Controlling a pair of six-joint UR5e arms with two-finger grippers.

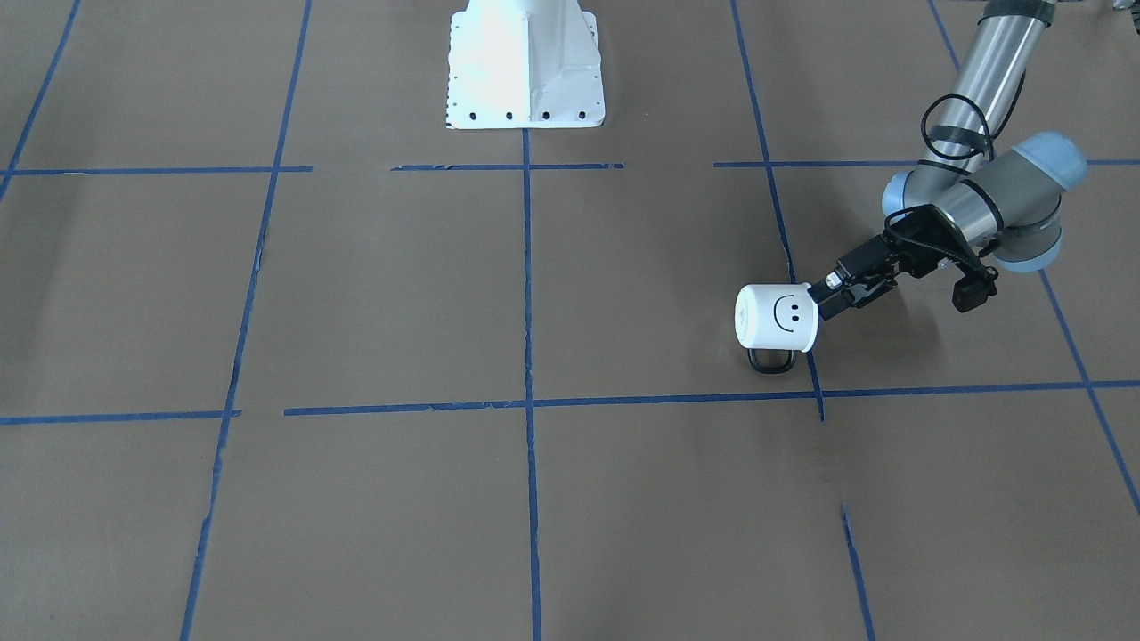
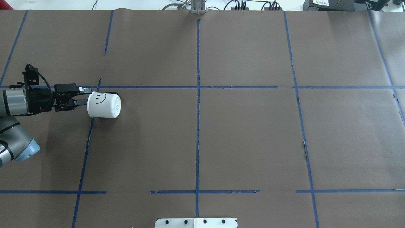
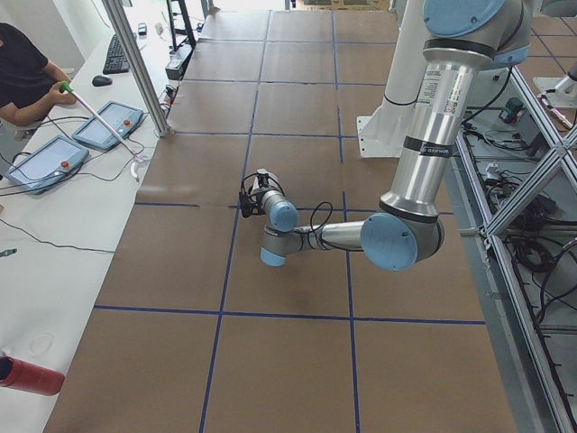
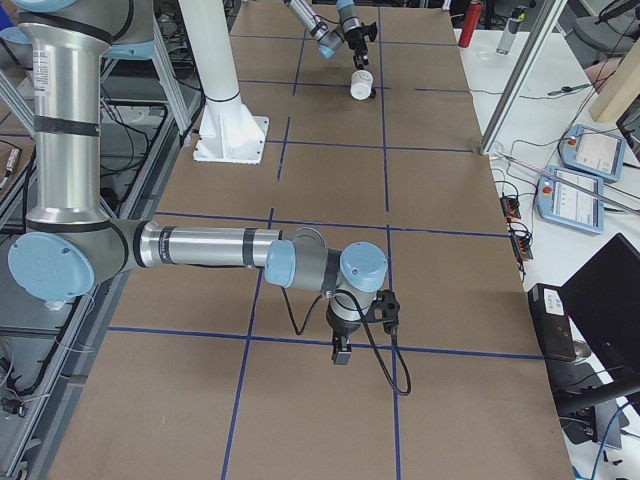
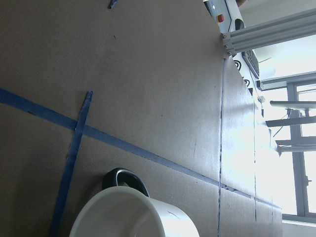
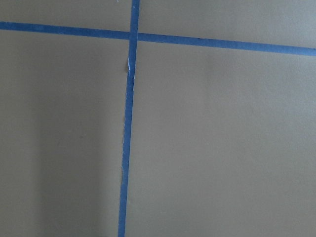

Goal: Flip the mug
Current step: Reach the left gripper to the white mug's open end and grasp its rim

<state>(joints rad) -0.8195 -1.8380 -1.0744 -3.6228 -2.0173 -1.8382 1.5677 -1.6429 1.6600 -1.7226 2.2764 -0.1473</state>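
The white mug (image 2: pixel 104 105) with a black smiley face is tipped on its side, base towards the table's middle and open rim towards my left arm. In the front-facing view the mug (image 1: pixel 777 318) has its black loop handle (image 1: pixel 770 359) underneath, at the table. My left gripper (image 2: pixel 84 96) is still open at the mug's rim and shows in the front view (image 1: pixel 824 294). The left wrist view shows the rim (image 5: pixel 133 212) and handle (image 5: pixel 123 178) at the bottom. My right gripper (image 4: pixel 340 350) shows only in the exterior right view, well above the table; I cannot tell if it is open.
Brown paper with blue tape lines (image 2: pixel 197 95) covers the table. The white robot base (image 1: pixel 524 62) stands at the robot's edge. The right wrist view shows only paper and a tape cross (image 6: pixel 132 35). Operator consoles (image 4: pixel 580 180) lie beyond the far edge.
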